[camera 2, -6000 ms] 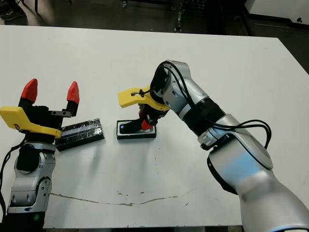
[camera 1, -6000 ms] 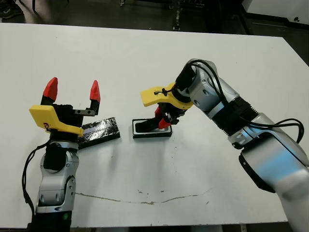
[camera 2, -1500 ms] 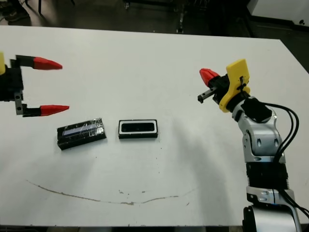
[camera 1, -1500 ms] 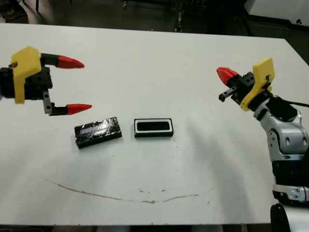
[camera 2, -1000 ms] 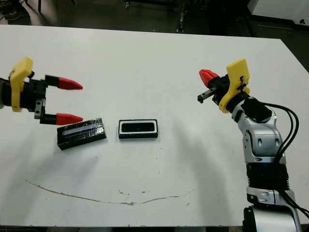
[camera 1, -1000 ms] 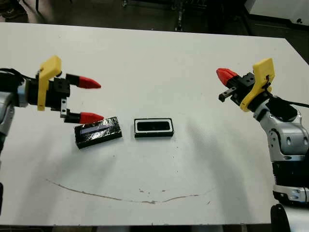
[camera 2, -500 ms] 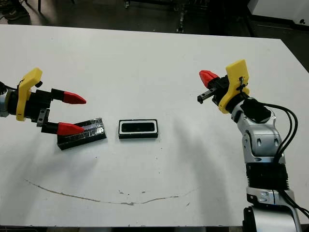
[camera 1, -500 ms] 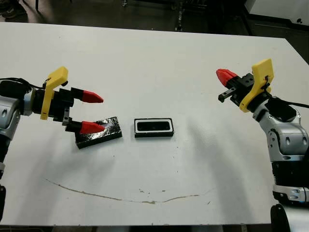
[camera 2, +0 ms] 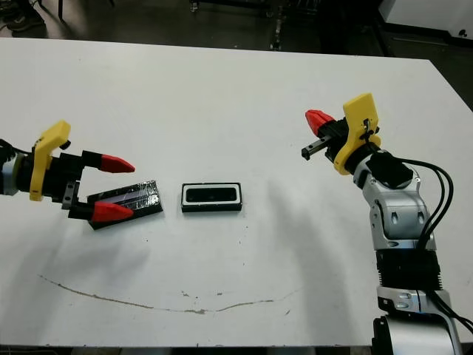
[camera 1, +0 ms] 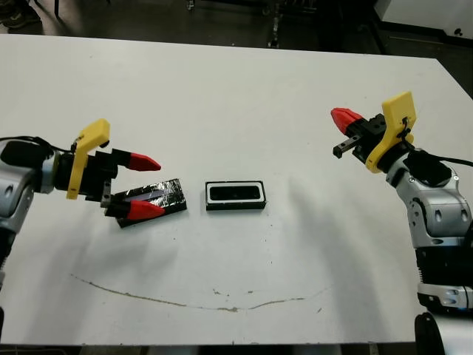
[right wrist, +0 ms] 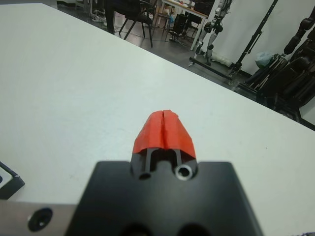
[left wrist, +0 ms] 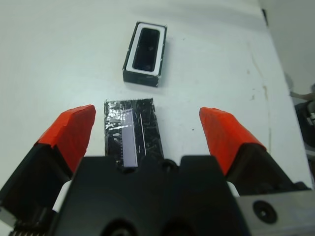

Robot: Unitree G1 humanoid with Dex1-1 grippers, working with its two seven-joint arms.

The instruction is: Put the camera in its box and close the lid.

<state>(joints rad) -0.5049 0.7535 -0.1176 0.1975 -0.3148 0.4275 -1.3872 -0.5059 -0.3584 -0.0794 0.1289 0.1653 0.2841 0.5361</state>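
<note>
Head views: one box (camera 1: 235,196), one lid (camera 1: 154,200) and one camera (camera 1: 235,194) on the white table (camera 1: 244,81). The camera lies inside the box, both with long axes running left to right. The lid, just left of the box, lies slightly slanted, its right end farther from the robot. The left gripper (camera 1: 145,186) is spread wide, one finger each side of the lid's left end. The right gripper (camera 1: 344,117), well apart on the right, is raised.

Left wrist view: fingertips (left wrist: 74,128) straddle the lid, the box beyond it.

Right wrist view: red tips (right wrist: 164,130) pressed together.
</note>
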